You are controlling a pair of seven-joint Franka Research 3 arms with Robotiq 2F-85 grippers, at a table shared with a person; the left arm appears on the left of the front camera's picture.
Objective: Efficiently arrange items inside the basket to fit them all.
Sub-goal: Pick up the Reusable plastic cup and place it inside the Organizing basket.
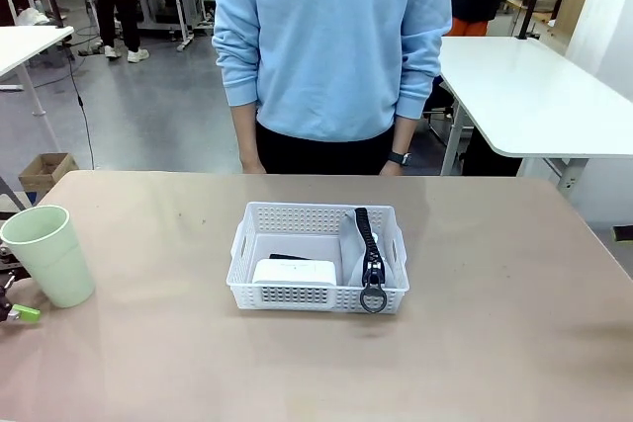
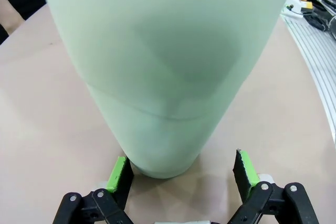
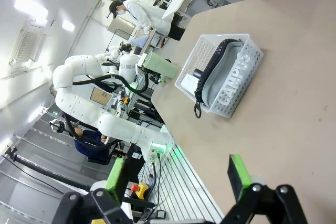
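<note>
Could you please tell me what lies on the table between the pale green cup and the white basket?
Nothing does: in the front view, the table is bare between the cup and the basket.

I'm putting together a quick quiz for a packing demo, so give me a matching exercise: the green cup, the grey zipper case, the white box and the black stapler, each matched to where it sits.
1 pale green cup
2 grey case
3 white box
4 black stapler

A in the basket, front left
B on the table, left of the basket, between the fingers of the open left gripper
C in the basket, behind the white box, mostly hidden
D on edge along the basket's right side

Pairs: 1-B, 2-D, 3-A, 4-C
</note>
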